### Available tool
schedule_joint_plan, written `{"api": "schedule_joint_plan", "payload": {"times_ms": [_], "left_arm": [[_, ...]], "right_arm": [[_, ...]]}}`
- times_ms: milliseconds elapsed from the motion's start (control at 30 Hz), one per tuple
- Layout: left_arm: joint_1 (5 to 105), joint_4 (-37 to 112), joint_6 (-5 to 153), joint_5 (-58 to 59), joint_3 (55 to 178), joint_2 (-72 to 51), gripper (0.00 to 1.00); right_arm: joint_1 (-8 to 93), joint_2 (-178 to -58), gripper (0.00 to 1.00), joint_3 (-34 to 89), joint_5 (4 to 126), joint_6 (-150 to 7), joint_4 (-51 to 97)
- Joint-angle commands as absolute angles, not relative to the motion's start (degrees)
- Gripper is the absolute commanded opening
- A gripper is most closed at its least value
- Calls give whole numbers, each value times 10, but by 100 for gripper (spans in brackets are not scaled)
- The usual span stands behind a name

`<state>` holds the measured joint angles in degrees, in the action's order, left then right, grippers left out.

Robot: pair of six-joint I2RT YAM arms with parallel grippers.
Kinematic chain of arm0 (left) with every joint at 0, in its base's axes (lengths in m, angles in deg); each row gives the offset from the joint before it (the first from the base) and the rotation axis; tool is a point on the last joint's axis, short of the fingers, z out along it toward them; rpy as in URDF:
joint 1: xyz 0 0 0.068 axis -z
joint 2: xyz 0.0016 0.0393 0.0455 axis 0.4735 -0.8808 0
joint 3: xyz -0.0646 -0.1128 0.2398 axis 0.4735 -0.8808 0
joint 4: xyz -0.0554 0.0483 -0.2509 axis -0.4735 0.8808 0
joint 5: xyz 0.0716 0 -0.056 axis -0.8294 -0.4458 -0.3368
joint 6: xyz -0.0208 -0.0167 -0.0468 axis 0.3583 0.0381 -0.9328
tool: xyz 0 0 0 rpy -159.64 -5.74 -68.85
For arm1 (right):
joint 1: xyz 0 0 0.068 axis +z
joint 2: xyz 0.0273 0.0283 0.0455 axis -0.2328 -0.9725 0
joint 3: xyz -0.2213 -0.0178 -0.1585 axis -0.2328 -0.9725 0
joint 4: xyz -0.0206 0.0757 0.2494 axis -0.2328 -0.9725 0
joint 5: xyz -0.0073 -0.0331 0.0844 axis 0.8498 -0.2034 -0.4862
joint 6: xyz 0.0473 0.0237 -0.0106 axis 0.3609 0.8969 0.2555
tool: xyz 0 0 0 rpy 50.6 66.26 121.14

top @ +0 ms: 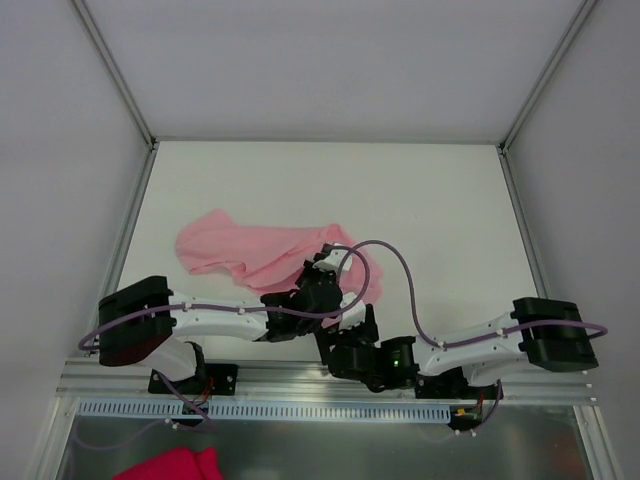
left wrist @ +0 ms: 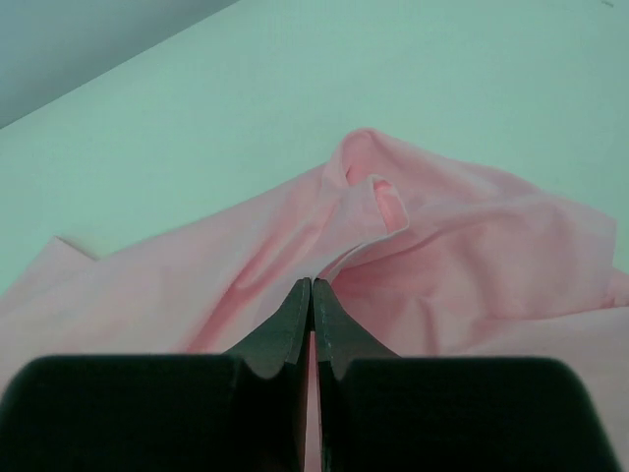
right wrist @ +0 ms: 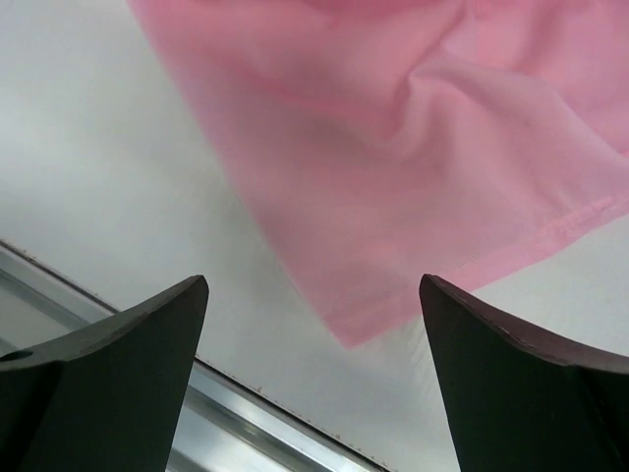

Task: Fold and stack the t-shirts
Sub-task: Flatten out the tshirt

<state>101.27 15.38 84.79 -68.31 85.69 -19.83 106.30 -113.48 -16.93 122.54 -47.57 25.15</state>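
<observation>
The crumpled pale pink thin-fabric t-shirt (top: 240,250) lay on the flat white table (top: 420,190), left of centre, in its near half. The left gripper (top: 322,270) sat over the shirt's right end, jaws closed on a raised fold there. The right gripper (right wrist: 314,285) hung nearer, before the shirt's near-right corner, jaws wide apart, close to the metal front rail (top: 330,385). A deep magenta cloth (top: 170,466) lay before that rail, at the left.

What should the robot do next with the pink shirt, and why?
Probably lower the right gripper and close it on the t-shirt corner in front of it. Its jaws are wide open around that hem corner, while the left gripper looks pinched shut on a fold, so both could then spread it flat.
</observation>
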Motion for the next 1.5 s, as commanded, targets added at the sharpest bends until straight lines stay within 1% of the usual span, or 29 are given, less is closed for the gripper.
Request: {"api": "schedule_joint_plan", "payload": {"times_ms": [0,33,167,267,500,667,867,1000,1200,1400,1467], "left_arm": [[1002,103,840,-676,854,-176,0],[993,103,834,-672,852,-174,0],[974,107,829,-667,845,-171,0],[963,107,833,-673,841,-159,0],[947,101,839,-682,819,-107,0],[931,103,833,-683,805,-75,0],[930,103,826,-681,797,-62,0],[930,104,830,-683,801,-66,0],[930,108,832,-684,799,-60,0],[930,108,833,-682,797,-59,0],[930,109,833,-681,797,-58,0]], "right_arm": [[1071,-1078,95,-170,1281,-468,184],[1071,-1049,95,-175,1284,-459,168],[1081,-999,95,-191,1307,-446,130],[1092,-992,95,-182,1327,-421,81],[1112,-1007,95,-194,1323,-358,48],[1114,-1034,95,-216,1304,-345,92],[1113,-1133,94,-209,1296,-345,158],[1113,-1184,93,-187,1296,-350,163],[1108,-1187,93,-184,1297,-359,181],[1098,-1161,92,-193,1296,-378,195],[1088,-1166,90,-200,1286,-381,221]]}}
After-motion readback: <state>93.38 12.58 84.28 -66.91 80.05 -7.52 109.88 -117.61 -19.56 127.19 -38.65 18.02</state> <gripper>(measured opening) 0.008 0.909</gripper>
